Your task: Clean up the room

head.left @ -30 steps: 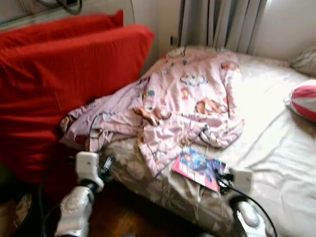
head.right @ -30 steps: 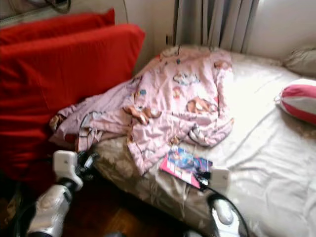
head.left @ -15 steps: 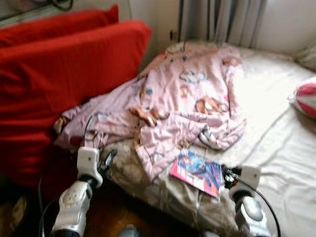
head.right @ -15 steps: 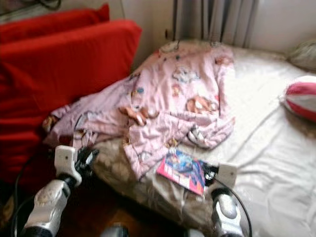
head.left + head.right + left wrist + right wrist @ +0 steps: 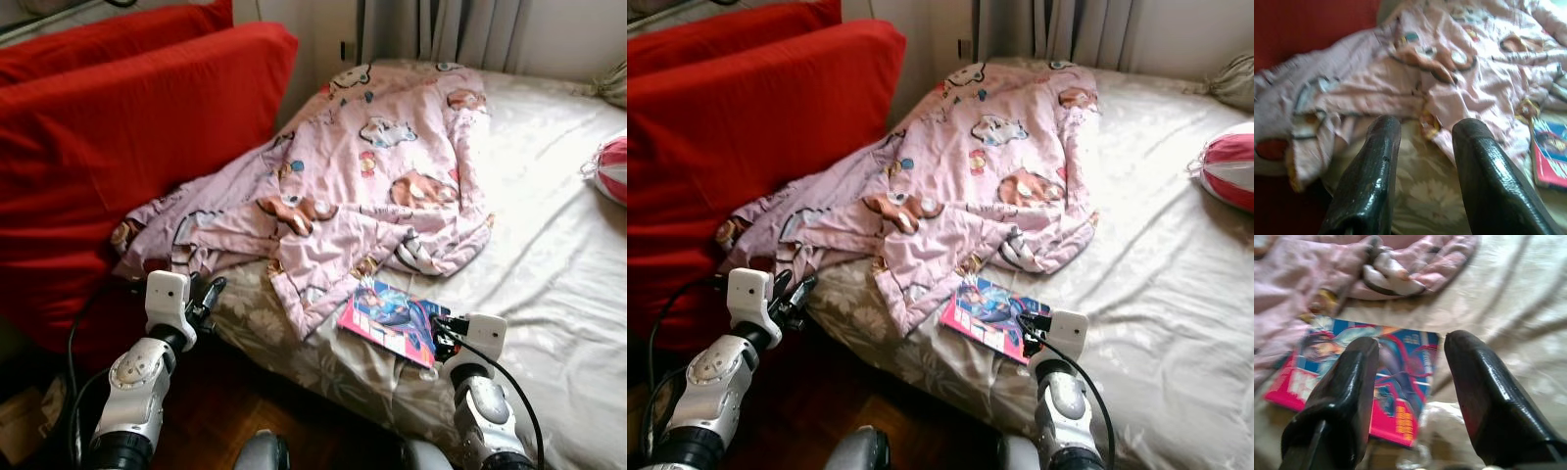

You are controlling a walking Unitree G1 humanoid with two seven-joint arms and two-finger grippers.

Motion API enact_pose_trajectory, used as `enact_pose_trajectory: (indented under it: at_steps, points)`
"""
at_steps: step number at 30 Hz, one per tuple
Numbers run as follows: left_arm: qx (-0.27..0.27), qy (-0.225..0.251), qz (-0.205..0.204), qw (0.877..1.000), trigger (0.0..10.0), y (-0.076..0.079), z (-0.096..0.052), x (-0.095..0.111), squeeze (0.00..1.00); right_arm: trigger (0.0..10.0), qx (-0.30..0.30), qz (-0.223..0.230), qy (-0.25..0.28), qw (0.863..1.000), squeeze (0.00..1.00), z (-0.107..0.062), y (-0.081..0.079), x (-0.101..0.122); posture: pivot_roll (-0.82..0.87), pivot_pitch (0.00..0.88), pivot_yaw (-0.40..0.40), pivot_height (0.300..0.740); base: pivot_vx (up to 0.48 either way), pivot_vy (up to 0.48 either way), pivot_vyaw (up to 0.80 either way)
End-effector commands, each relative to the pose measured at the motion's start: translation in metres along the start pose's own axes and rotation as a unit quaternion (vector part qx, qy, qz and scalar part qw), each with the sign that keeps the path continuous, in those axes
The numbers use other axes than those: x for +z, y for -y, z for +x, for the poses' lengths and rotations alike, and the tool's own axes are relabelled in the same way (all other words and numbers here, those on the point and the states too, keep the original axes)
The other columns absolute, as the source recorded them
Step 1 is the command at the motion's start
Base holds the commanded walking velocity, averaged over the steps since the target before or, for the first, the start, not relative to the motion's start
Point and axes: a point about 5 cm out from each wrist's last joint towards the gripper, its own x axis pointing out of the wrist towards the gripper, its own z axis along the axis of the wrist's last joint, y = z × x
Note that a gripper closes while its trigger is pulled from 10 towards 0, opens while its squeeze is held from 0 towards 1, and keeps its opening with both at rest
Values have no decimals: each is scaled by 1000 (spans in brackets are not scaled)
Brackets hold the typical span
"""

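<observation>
Right gripper (image 5: 1410, 396) now nearer the comic book (image 5: 394, 320) (fingers spread, empty), left gripper (image 5: 1425, 171) likewise parted.

Both head eyes look down across the bed (image 5: 549, 255). Each wrist camera peers close between its parted fingers, sharing the pink blanket (image 5: 1469, 78) and comic book (image 5: 1356, 377).

— Where's the right gripper (image 5: 1410, 382)?
— At the bed (image 5: 568, 264) edge, fingers apart, magazine (image 5: 394, 320) just ahead, lying on the sheet.
— Beyond the magazine?
— Blanket (image 5: 362, 186), spreading away leftward. A pillow (image 5: 609, 168) well off to its right.
— The left gripper (image 5: 1422, 161)?
— Parted, near the blanket's hanging corner; cushions (image 5: 118, 137) to its left.
</observation>
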Motion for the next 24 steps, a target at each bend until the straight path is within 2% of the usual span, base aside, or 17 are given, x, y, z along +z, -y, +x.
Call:
enact_pose_trajectory:
  at_steps: [1,9,10,14,18,22,24]
  points:
    - [14,-1,1,1000,10000,-6,-1,0,0,10000,-8,4,-3,1000,0,4,1,4,106,230,43,630,0,0,0]
    - [41,18,-11,999,10000,-6,-1,7,0,10000,6,-22,-10,1000,0,17,2,21,109,274,6,620,0,0,0]
    - [42,21,-14,999,10000,-3,-1,7,0,10000,10,-35,-4,999,0,19,2,25,107,275,-3,610,0,0,0]
    - [46,28,-21,998,10000,0,0,8,0,10000,20,-36,11,999,0,18,3,28,106,280,-22,610,0,0,0]
    - [47,32,-23,998,10000,4,-2,8,0,10000,22,-33,5,999,0,18,3,27,114,286,-36,610,0,0,0]
    - [60,32,-30,997,10000,4,-10,6,0,10000,30,-14,-11,999,0,20,-1,25,127,304,-43,610,0,0,0]
    - [68,30,-31,997,10000,2,-13,4,0,10000,23,19,-25,999,0,22,-2,24,133,311,-40,610,0,0,0]
